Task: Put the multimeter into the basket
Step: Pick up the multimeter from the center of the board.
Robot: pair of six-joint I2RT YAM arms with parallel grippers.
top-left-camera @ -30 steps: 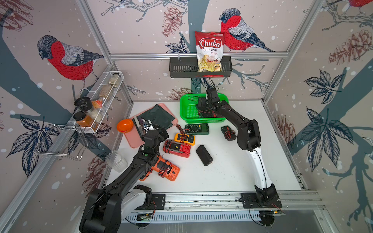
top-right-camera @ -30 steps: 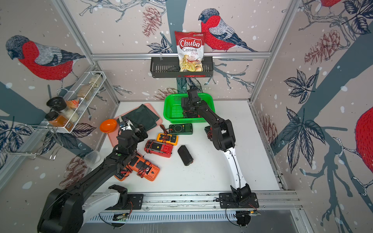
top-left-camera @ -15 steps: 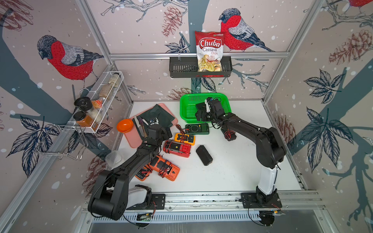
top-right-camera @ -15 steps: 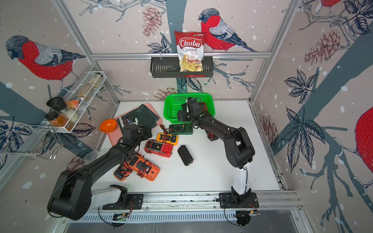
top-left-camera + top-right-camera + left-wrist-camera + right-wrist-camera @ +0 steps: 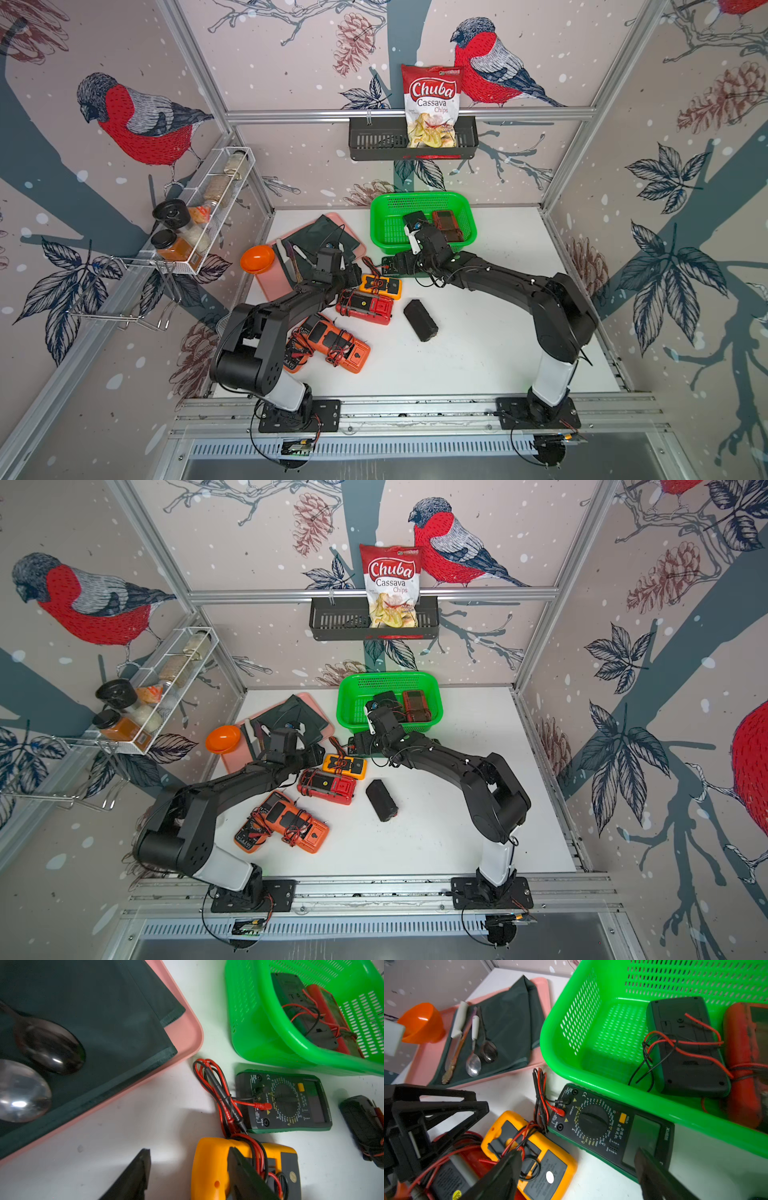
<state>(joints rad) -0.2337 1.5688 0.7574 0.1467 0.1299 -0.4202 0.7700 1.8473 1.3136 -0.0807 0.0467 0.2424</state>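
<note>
Green multimeter (image 5: 608, 1132) face up on the white table (image 5: 490, 332), just beside the front wall of the basket (image 5: 633, 1097), dial and display showing, red and black leads bundled at the jack end. Right gripper (image 5: 578, 1152) well above it, jaws spread wide, nothing between them: one finger (image 5: 652, 1172) above the display end, the other (image 5: 504, 1174) out over the yellow multimeter (image 5: 533, 1147) (a span across both meters, not around either). Contact with the display: none.

Left gripper (image 5: 189, 1150) also parted and empty. One finger (image 5: 247, 1172) over the yellow multimeter's face among its coiled leads, the other (image 5: 133, 1176) above bare table just beside the case.

Inside the basket, at one end: a black-backed meter (image 5: 685, 1047) face down, touching a red meter (image 5: 745, 1064), leads tangled over both. In both top views, green multimeter mostly hidden under the right wrist. Nearer the front: a red multimeter (image 5: 365, 306) and a black block (image 5: 420, 320).
</note>
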